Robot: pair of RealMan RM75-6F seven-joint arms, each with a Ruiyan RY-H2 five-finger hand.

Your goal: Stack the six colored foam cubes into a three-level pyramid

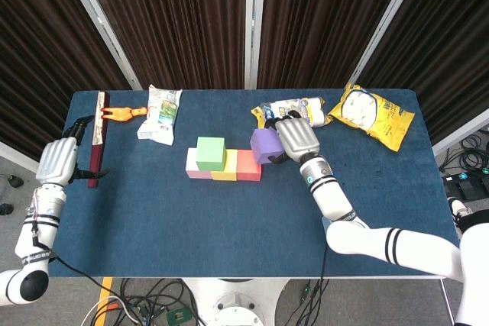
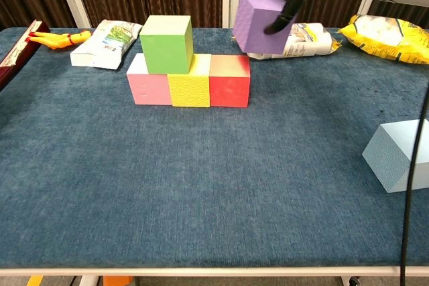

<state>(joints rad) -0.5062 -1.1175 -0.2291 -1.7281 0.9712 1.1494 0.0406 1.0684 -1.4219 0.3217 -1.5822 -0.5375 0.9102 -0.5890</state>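
A row of pink (image 2: pixel 149 87), yellow (image 2: pixel 188 89) and red (image 2: pixel 230 90) cubes stands mid-table, with a green cube (image 2: pixel 166 43) on top over the pink and yellow ones. My right hand (image 1: pixel 296 137) holds a purple cube (image 2: pixel 258 22) in the air, just right of and above the red cube (image 1: pixel 248 164). A light blue cube (image 2: pixel 401 155) lies alone at the table's right front, hidden behind my right arm in the head view. My left hand (image 1: pixel 59 159) hovers empty at the table's left edge, fingers apart.
A dark red box (image 1: pixel 97 139) and an orange rubber chicken (image 1: pixel 124 113) lie at the back left. A white-green packet (image 1: pixel 160 113), a white snack bag (image 1: pixel 294 110) and a yellow chip bag (image 1: pixel 372 114) line the back edge.
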